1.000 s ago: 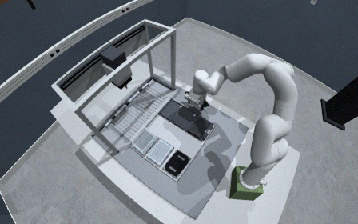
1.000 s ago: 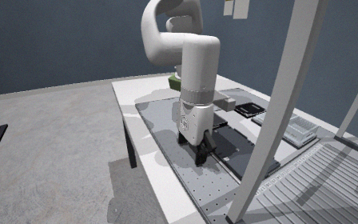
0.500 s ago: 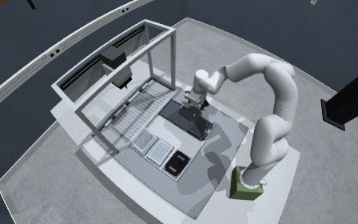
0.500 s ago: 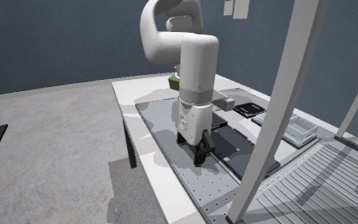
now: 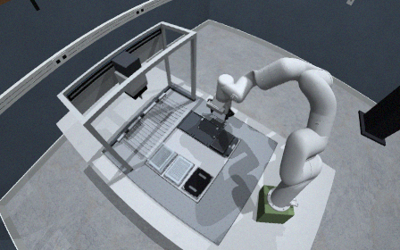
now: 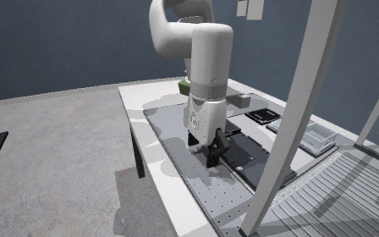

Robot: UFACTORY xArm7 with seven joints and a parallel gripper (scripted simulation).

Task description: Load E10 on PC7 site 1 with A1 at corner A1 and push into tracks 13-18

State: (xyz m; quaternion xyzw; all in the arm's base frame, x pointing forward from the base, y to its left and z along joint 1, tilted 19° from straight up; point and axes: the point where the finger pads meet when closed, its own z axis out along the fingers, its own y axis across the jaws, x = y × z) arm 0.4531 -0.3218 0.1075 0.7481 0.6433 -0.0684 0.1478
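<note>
A: Where is the pincer (image 6: 210, 153) at this moment?

B: Low over the apron, at the edge of the plate carrier PC7 (image 5: 208, 132) farthest from the nests. Its fingers (image 6: 221, 144) point straight down, spread wide, with nothing between them.

A: Is it touching the carrier?

B: From the exterior view the dark fingers hang just beside the carrier's long edge; I cannot tell whether they touch it.

A: How does PC7 (image 6: 250, 157) lie?

B: Flat on the apron in front of the rails (image 5: 157, 120), as a long dark slab lying in line with them. Nothing pale shows on top of it in the top view.

A: And the plates?

B: Only the two pale ones stand in the row of nests beside the apron. In the top view the dark empty nest sits nearest the arm's green pedestal (image 5: 264, 214); that is S1. Next comes the pale E01 (image 5: 178, 169), then E07 (image 5: 162, 158) closest to the rails.

A: Anything else on the tabletop (image 6: 149, 127)?

B: The instrument's white frame (image 5: 194, 58) stands over the rails, with a dark head (image 5: 128, 67) hanging from its upper beam. In the exterior view one frame post (image 6: 293, 114) crosses in front of the carrier's far end and hides part of it.
</note>
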